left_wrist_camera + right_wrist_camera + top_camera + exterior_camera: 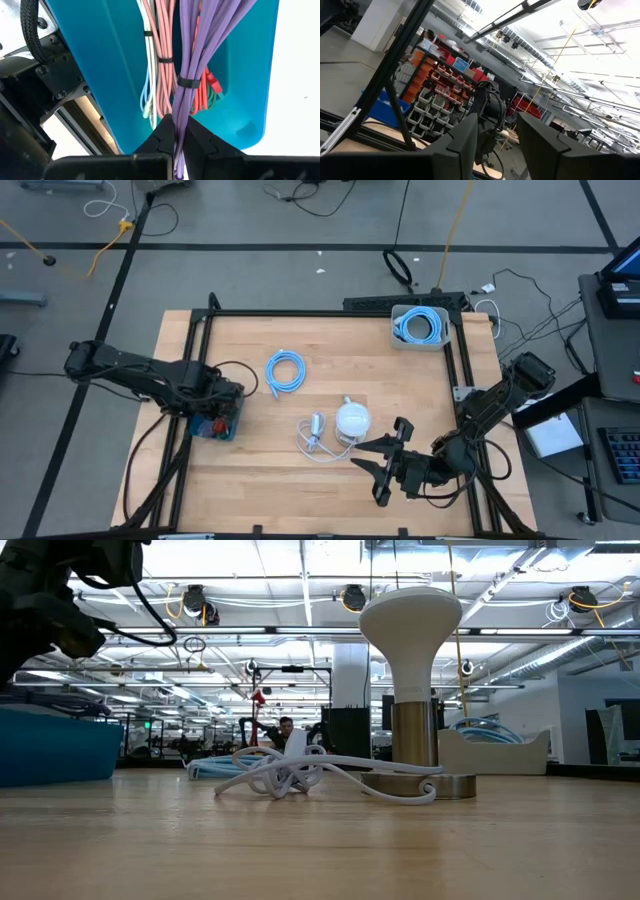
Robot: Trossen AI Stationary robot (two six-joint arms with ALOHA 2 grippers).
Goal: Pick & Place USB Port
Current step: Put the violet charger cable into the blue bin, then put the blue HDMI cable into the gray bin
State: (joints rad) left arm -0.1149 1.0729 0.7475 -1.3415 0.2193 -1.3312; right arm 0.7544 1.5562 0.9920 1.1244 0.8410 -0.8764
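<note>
Items on the wooden table (pixel 330 480), placed relative to the white lamp (pixel 352 420) near its middle:

- White lamp: one, upright on a round metal base, mushroom-shaped head.
- White cable with USB plug (pixel 316 435): one, loosely tangled, lying just beside the lamp on the left-arm side, touching its base in the low view.
- Blue cable coil (pixel 285 371): one, lying flat, beyond the lamp toward the far-left part of the table.
- Grey tray (pixel 395 338): one, at the far right corner, holding a second blue coil.
- Teal bin (pixel 218 428): one, at the left edge, holding bundled purple, pink, red and white cables.
- Left gripper (pixel 176 150): over the teal bin, jaws clenched on the purple cable bundle (pixel 192 45).
- Right gripper (pixel 385 465): just beside the lamp toward the near right, jaws parted, holding nothing.

Open room: bare wood along the near edge and between the coil and tray.

Room: grey floor with cables; shelving with storage bins and ceiling lights beyond; one person seated far behind the table.
</note>
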